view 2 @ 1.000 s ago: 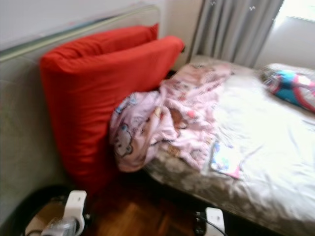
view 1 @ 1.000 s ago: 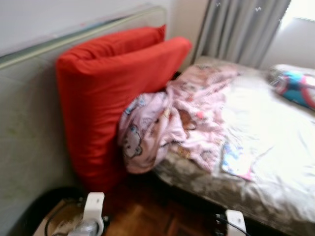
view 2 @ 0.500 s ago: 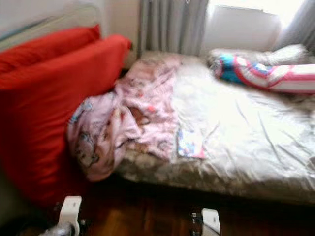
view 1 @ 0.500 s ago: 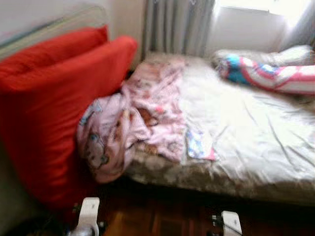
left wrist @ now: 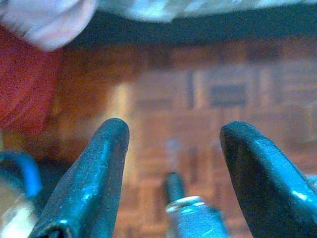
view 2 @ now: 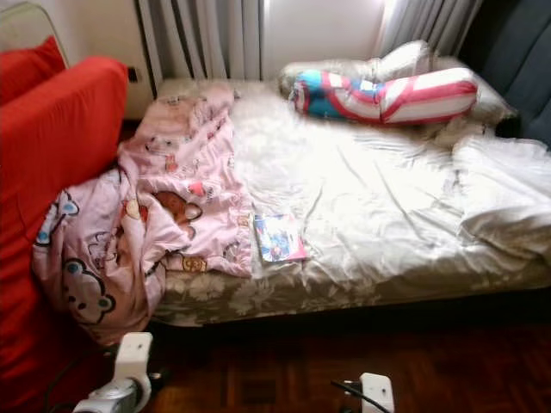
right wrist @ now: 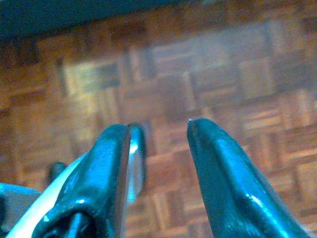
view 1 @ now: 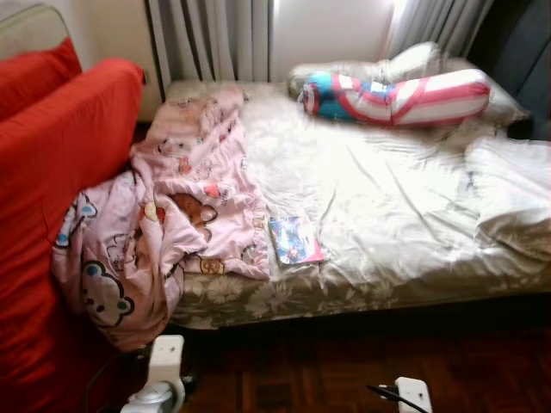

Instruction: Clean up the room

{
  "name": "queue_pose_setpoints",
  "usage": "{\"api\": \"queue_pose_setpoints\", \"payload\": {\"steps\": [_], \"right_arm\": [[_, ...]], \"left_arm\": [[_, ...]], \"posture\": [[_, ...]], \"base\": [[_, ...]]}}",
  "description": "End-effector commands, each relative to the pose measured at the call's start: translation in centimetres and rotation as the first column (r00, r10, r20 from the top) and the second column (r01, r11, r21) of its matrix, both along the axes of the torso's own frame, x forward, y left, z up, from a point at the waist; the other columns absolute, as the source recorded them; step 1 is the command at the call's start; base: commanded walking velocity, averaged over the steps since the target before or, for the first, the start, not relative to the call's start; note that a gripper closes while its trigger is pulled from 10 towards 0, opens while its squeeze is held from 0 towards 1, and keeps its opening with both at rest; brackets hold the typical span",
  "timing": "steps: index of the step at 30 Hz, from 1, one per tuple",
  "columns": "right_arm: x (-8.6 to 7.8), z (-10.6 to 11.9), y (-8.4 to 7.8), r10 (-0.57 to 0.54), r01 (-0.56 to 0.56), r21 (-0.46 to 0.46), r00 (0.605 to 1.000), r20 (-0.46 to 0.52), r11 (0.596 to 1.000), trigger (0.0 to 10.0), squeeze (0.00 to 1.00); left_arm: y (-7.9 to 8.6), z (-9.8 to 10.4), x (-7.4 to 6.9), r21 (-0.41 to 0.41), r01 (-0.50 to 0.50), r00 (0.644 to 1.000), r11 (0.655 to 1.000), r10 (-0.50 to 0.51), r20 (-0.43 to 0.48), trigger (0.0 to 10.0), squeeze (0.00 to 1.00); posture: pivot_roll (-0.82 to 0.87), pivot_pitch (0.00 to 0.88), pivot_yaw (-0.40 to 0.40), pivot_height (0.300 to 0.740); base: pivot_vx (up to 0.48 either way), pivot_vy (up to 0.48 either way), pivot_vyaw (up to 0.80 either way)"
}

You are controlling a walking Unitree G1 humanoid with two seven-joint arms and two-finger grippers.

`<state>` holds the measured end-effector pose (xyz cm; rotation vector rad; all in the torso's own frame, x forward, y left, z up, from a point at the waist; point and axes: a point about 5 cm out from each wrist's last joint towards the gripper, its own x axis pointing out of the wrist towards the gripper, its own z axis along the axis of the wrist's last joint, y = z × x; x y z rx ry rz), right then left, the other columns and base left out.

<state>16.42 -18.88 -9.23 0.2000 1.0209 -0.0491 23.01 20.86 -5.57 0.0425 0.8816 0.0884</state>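
Spilling off the bed (view 1: 405,215) beside a red cushion (view 1: 60,172), the blanket (view 1: 172,224) is crowding a booklet (view 1: 294,240). Left gripper (left wrist: 173,144) and right gripper (right wrist: 158,144) are hanging over parquet (right wrist: 237,74), fingers apart, empty.

red cushion (view 1: 60,172) cut off at edge, parquet floor (left wrist: 208,99) blurred

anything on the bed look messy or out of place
Yes. The pink cartoon blanket is bunched up and spilling off the bed's corner toward the floor, against the red cushion. A small colourful book lies loose near the mattress edge, and the sheet is wrinkled.
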Motion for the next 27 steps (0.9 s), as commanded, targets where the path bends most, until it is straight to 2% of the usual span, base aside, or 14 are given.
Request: {"api": "queue_pose_setpoints", "payload": {"steps": [1,27], "right_arm": [[0.35,0.12,0.37,-0.012,0.012,0.01,1.0,0.022,1.0,10.0,0.0],[0.44,0.19,0.44,-0.024,0.023,0.02,0.999,0.042,1.0,10.0,0.0]], "left_arm": [[0.97,-0.7,-1.41,0.003,-0.035,0.998,0.999,0.036,-0.047,10.0,0.0],[0.96,-0.73,-1.46,-0.012,-0.045,0.998,0.999,0.044,-0.047,10.0,0.0]], "posture": [[-0.05,0.0,-0.049,0.74],[-0.05,0.0,-0.048,0.74]], "base": [[0.0,0.0,0.0],[0.0,0.0,0.0]]}}
